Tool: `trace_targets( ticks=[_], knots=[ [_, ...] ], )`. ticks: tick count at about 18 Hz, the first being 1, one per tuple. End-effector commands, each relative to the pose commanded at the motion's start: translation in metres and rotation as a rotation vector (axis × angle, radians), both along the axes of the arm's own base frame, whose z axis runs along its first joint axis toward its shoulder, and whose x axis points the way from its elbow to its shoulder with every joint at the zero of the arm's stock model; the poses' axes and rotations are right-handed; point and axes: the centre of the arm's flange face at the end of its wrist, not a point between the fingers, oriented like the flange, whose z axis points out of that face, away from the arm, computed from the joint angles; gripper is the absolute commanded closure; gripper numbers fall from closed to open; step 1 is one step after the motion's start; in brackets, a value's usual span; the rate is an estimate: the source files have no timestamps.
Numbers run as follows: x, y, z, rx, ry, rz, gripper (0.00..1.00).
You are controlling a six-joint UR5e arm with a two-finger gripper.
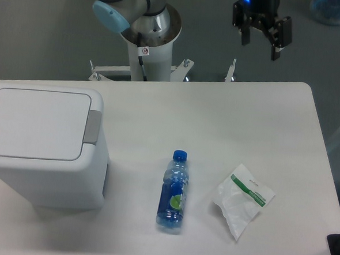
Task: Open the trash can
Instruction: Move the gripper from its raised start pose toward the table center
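Observation:
The trash can (41, 148) is a large boxy white bin at the left of the table. Its flat white lid (34, 123) lies down flat, with a grey push tab (91, 127) on its right edge. My gripper (260, 45) hangs high above the table's far edge, well to the right of the bin and far from it. Its two black fingers (277, 48) point down, spread apart with nothing between them.
A blue-capped plastic bottle (173, 192) lies on its side near the table's middle front. A clear plastic bag (240, 200) with a green-striped label lies to its right. The arm's base (146, 39) stands behind the table's far edge. A dark object (338, 249) sits at the front right corner.

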Motion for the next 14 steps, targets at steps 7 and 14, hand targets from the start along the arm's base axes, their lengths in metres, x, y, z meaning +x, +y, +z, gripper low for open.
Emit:
trace_targets(
  ticks=[7,14],
  knots=[
    [0.001,0.002,0.000,-0.001,0.003,-0.004,0.00],
    [0.010,0.015,-0.001,0.004,-0.005,-0.029,0.00]
  ],
)
